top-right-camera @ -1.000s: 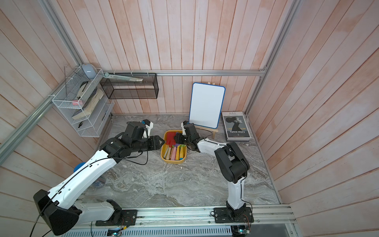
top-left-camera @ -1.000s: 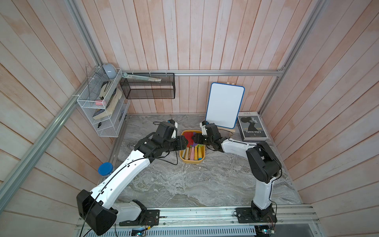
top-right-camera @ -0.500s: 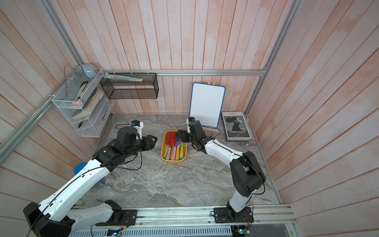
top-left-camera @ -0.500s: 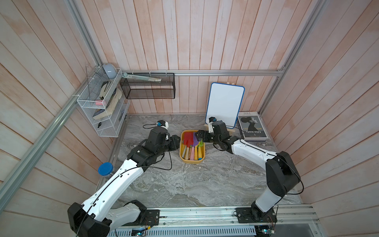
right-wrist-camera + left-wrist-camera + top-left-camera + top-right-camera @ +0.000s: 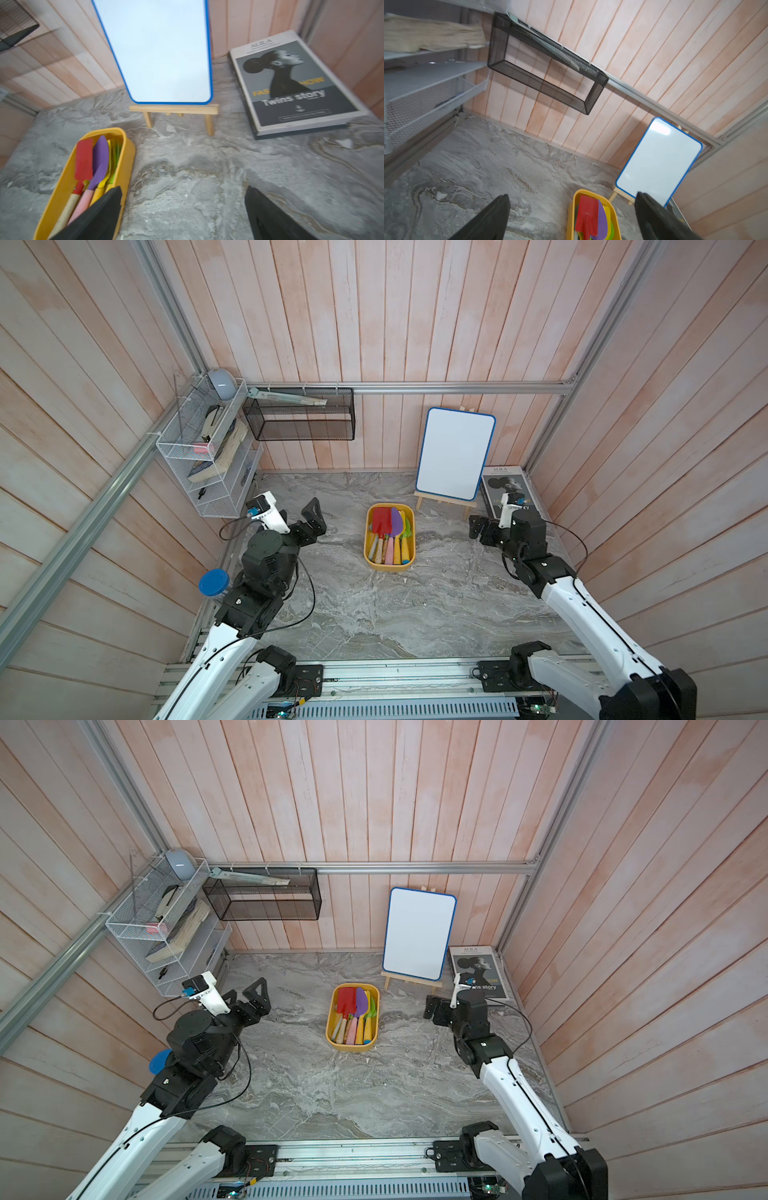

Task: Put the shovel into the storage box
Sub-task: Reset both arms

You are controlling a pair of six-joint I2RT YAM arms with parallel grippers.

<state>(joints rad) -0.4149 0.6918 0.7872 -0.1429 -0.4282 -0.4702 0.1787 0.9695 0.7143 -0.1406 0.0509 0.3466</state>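
Both arms are folded back toward the side walls, each wrist raised above the marble tabletop [image 5: 374, 614]. The left gripper [image 5: 316, 519] hangs near the lower corner of the white wire rack [image 5: 208, 456], its jaws spread wide with nothing between them. The left wrist view shows the two black fingers [image 5: 496, 218] far apart over bare stone. The right gripper [image 5: 478, 529] hovers just in front of the magazine [image 5: 505, 485], jaws likewise spread wide and empty. There is one storage box [image 5: 390, 568], standing near the middle of the table toward the back wall, well apart from both grippers. Four coloured blades show inside it: the red shovel [image 5: 381, 521] lies on top at the side nearer the left arm. Beside it are one purple shovel [image 5: 395, 522], one yellow shovel [image 5: 110, 162] and one green shovel [image 5: 409, 528], all with their handles pointing toward the arms' bases; how the handles overlap I cannot tell. All lie within the rim. One whiteboard [image 5: 455, 452] stands on a wooden easel [image 5: 444, 502], whose nearest foot is just beyond the box's far corner. One black mesh basket [image 5: 299, 418] hangs on the back wall, and one blue-lidded jar [image 5: 214, 583] sits off the table's edge by the left arm. Wide bare marble lies on both sides of the box and in front of it.
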